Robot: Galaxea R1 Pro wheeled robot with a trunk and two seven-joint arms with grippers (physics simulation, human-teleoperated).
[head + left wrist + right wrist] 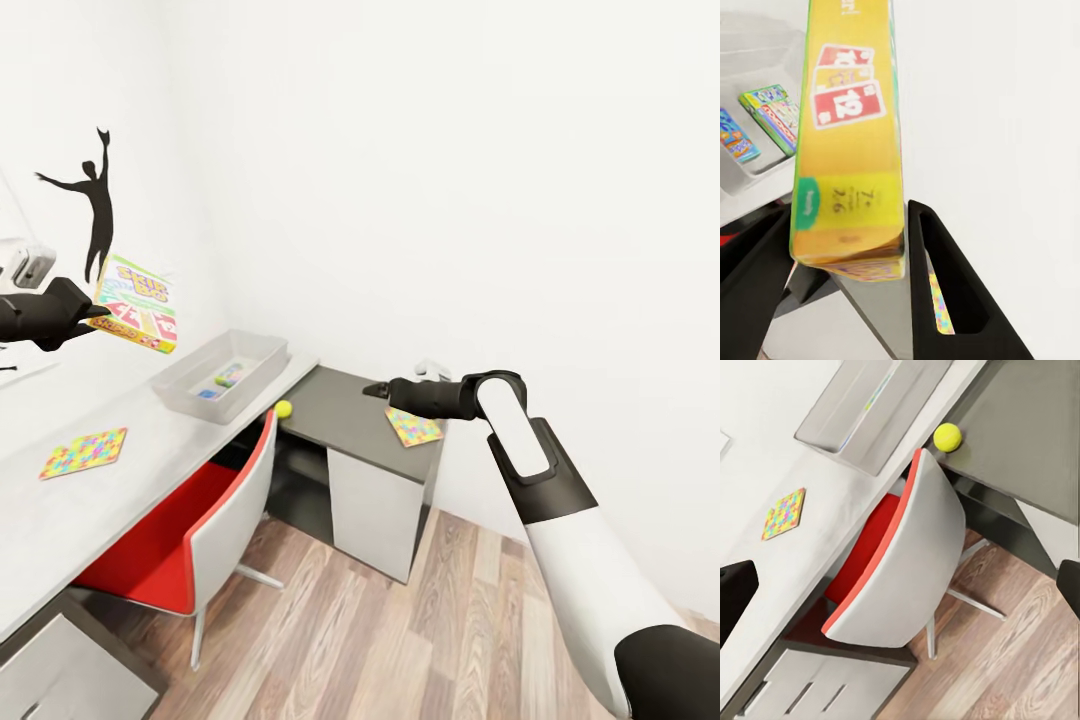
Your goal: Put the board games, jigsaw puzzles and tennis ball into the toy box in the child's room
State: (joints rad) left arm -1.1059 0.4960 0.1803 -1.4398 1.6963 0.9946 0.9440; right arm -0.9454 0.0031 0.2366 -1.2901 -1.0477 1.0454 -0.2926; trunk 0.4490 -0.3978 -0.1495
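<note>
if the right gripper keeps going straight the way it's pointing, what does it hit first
Probably the red and grey chair: it sits dead ahead between the right gripper's fingers in the wrist view, with the wood floor beyond. Depth is hard to judge, so it might pass the chair's edge.

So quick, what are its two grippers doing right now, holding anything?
Left gripper: closed on the SKIP-BO box, held up in the air left of the toy box.
Right gripper: holding nothing; open or shut cannot be told.
</note>
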